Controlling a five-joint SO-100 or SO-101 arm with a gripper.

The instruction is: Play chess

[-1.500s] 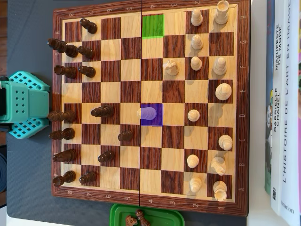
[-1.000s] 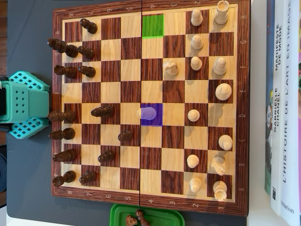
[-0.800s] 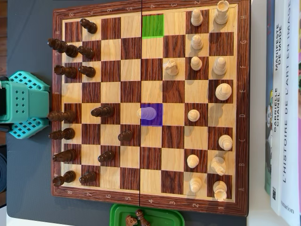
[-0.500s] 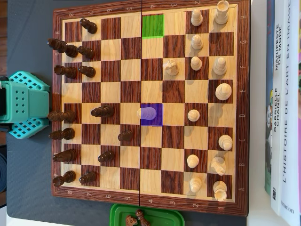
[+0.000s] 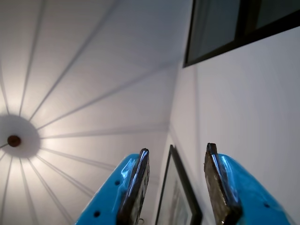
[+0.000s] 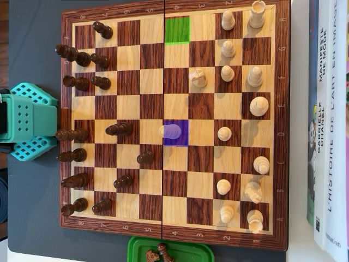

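Note:
In the overhead view a wooden chessboard [image 6: 174,229] fills the middle. Dark pieces [image 6: 82,59] crowd its left side and light pieces [image 6: 254,76] its right. A light pawn [image 6: 170,131] stands on a square tinted purple [image 6: 182,139] at the centre. A square near the top edge is tinted green [image 6: 177,30] and holds nothing. The teal arm base [image 6: 27,120] sits left of the board; the gripper itself does not show there. In the wrist view my blue gripper [image 5: 176,153] points up at a ceiling and wall, jaws apart with nothing between them.
A green tray [image 6: 188,252] with captured dark pieces sits at the bottom edge. Books [image 6: 327,125] stand along the right of the board. A dark mat [image 6: 32,218] lies under the board. The wrist view shows a ceiling lamp [image 5: 14,140], a framed picture [image 5: 176,197] and a window [image 5: 234,23].

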